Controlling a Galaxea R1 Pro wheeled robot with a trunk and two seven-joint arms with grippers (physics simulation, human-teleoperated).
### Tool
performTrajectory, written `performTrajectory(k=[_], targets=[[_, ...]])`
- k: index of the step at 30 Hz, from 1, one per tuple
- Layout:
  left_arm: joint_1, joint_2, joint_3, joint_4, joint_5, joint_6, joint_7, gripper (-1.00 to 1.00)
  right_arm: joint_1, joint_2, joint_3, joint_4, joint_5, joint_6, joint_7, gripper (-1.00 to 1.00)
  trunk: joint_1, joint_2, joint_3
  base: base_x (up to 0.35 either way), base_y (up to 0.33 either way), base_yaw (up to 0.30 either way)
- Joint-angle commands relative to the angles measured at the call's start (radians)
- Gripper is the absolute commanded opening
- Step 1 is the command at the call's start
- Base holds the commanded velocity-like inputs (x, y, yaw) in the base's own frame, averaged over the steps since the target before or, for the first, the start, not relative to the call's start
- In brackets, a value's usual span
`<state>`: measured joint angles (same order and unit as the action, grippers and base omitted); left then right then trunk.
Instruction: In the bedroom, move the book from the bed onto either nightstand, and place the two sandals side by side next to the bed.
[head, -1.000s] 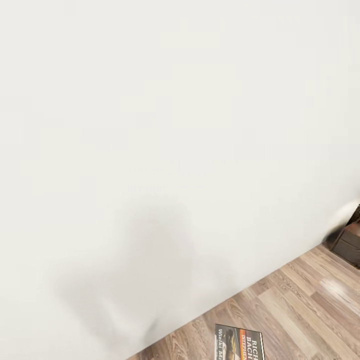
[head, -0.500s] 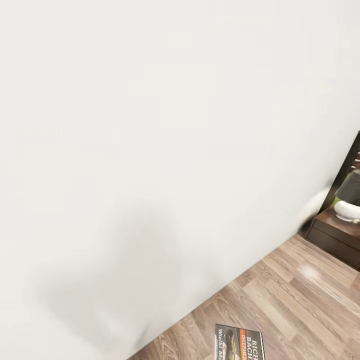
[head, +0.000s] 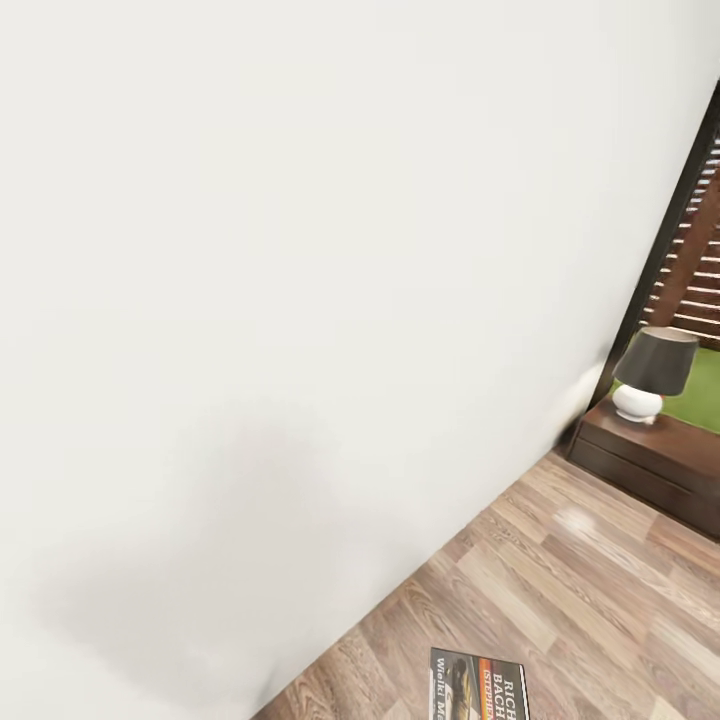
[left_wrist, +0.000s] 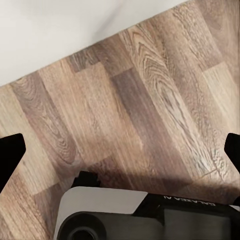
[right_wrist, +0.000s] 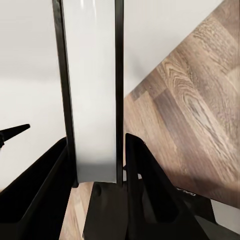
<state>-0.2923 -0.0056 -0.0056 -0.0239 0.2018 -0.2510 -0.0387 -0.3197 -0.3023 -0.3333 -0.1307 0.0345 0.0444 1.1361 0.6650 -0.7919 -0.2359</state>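
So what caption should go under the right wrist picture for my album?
The right tool clamps the book edge-on, above the wood floor beside a white wall.

We see the book (head: 478, 686) edge-on between our right tool's (right_wrist: 95, 165) fingers, with the nightstand (head: 650, 465) well apart.

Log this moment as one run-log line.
phase: carrying | right gripper: shut on book | left gripper: open | ahead: white wall, wood floor | far right: lamp on dark cabinet
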Motion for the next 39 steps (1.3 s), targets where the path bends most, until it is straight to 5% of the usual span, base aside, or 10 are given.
performTrajectory(k=[1,39], targets=[[-0.001,0.0,-0.001,0.001,0.009,-0.004,-0.005,1.0,-0.001,0.0,-0.006,0.0,0.003,0.005,0.004,-1.0,0.0,-0.001,-0.001,0.0,0.0,-0.241],[-0.001,-0.01,0.004,0.002,0.017,-0.005,-0.002,1.0,-0.001,0.0,-0.006,0.0,0.004,0.005,0.004,-1.0,0.0,-0.001,0.004,0.0,0.0,-0.257]])
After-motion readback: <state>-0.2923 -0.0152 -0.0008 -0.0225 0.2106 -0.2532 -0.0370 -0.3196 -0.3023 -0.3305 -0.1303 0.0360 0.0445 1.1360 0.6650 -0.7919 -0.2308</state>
